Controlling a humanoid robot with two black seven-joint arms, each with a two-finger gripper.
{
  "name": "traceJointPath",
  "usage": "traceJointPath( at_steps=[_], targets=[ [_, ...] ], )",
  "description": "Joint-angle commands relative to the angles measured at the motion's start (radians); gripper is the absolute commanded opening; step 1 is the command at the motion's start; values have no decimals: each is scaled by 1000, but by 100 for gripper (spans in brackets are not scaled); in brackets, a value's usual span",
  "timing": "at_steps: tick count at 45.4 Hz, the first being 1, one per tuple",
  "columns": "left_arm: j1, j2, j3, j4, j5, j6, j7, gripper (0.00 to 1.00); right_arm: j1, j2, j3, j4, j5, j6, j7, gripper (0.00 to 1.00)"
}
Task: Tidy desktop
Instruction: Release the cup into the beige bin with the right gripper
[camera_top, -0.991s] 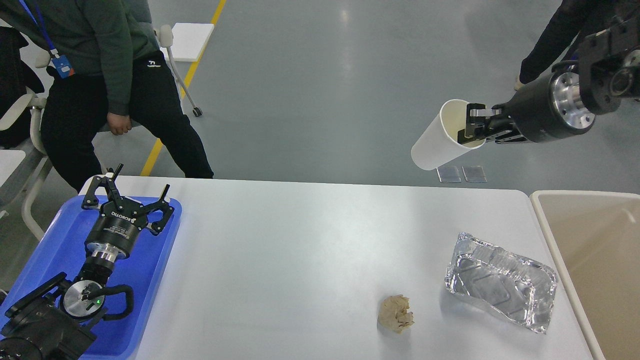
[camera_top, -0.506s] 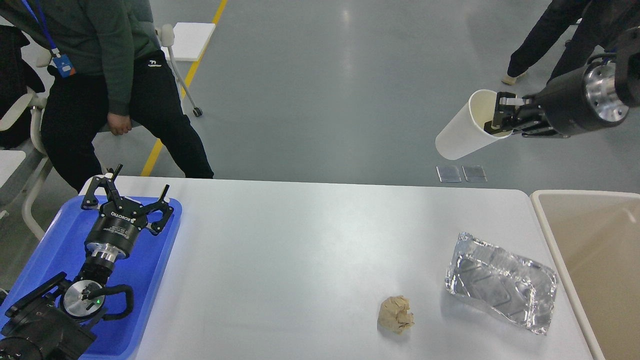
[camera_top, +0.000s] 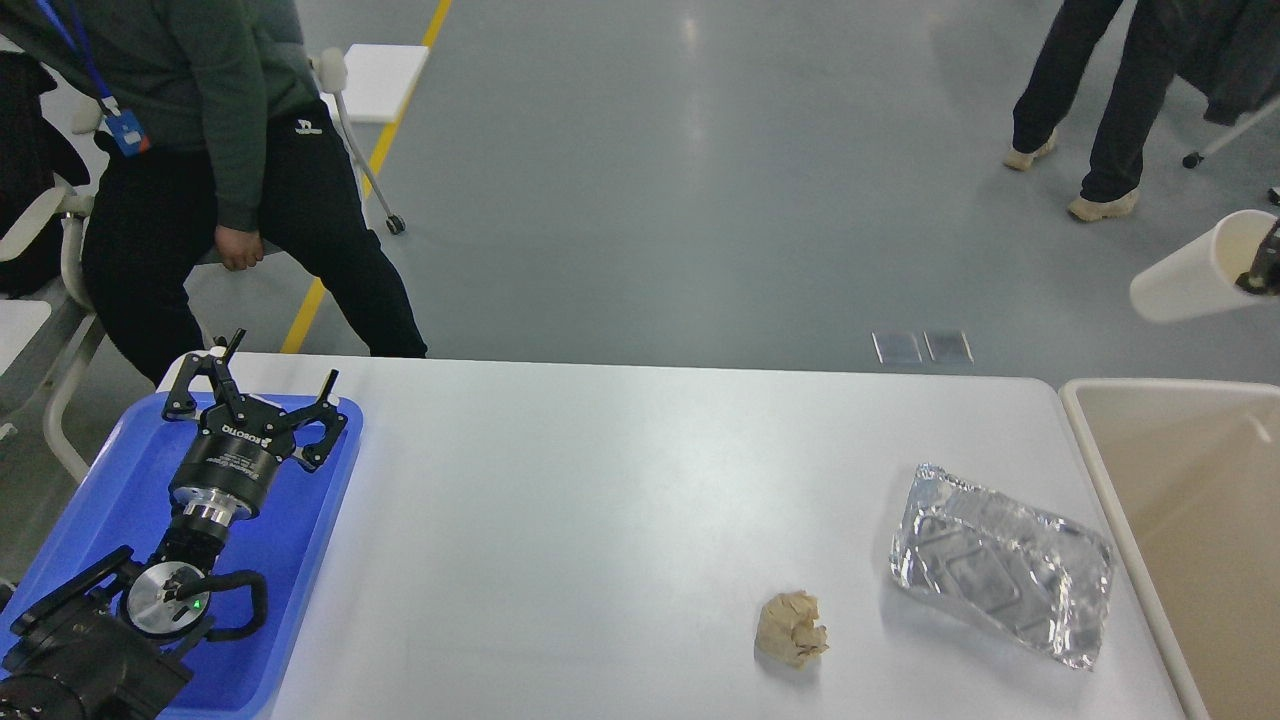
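Note:
The white desktop (camera_top: 600, 520) fills the lower view. On it at the right lie a crumpled brown paper ball (camera_top: 793, 627) and a crushed foil tray (camera_top: 1003, 577). My left gripper (camera_top: 280, 375) is open and empty, hovering over the blue tray (camera_top: 300, 560) at the left. My right gripper (camera_top: 1264, 268) shows only as a dark finger at the right edge, gripping the rim of a white paper cup (camera_top: 1185, 288). The cup is held tilted in the air, above the far end of the beige bin (camera_top: 1085, 420).
The beige bin with a cream rim stands just off the desktop's right edge. A person in dark clothes sits behind the far left corner (camera_top: 230, 170). Another person's legs (camera_top: 1080, 110) stand on the floor at the far right.
My right arm has swung to the right with the white cup, leaving the view almost entirely. The cup is now above the bin. The left arm has not moved.

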Motion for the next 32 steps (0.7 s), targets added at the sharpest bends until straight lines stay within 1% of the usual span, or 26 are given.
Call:
traceJointPath(
  at_steps=[1,6,10,13,17,20,26,32],
  targets=[
    [0,0,0,-1,0,0,0,99,-370,-73,1,-295,172,5,-19,0],
    [0,0,0,-2,0,0,0,99,-485,-75,3,-364,259,-4,-54,0],
    [0,0,0,0,0,0,0,99,-545,-75,7,-385,314,-16,-83,0],
    [0,0,0,0,0,0,0,99,-584,-75,21,-385,345,-47,-94,0],
    [0,1,0,0,0,0,0,99,-653,-72,50,-385,362,-102,-95,0],
    [0,0,0,0,0,0,0,99,-720,-64,104,-388,365,-137,-103,0],
    [0,0,0,0,0,0,-2,99,-857,-41,251,-394,364,-211,-138,0],
    [0,0,0,-2,0,0,-2,99,-975,5,339,-457,362,-255,-143,0]
  ],
)
